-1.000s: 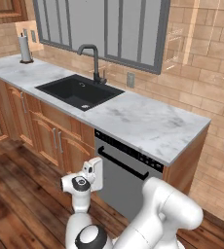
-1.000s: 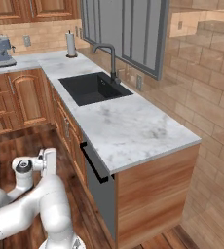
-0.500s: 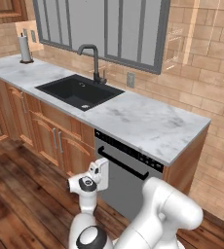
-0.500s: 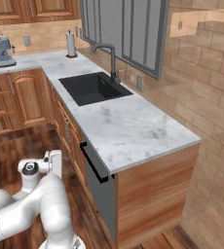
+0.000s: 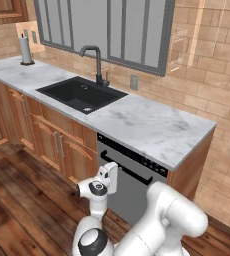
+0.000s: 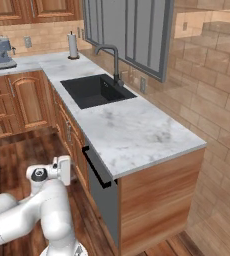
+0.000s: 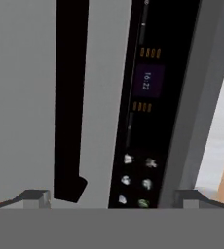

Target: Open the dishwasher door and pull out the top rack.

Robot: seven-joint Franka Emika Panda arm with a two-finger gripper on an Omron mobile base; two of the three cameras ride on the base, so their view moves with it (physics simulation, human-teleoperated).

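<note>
One closed dishwasher door [image 5: 129, 192], contents hidden; end effector [image 7: 111, 198] spread wide, empty.

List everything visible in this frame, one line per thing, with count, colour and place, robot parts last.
flat grey metal dishwasher door: one, grey, shut, under the marble counter's right end.
long black bar handle: one, black, across the door's top.
black control strip: one, black, above the handle.
white marble counter: one, white-grey, along the brick wall.
black sink: one, black, set in the counter.
black faucet: one, behind the sink.
paper towel roll: one, white, counter's far left.
coffee machine: one, grey, side counter.
brown wooden cabinet doors: several, brown, left of the dishwasher.
gripper: one, open, facing the handle.
</note>
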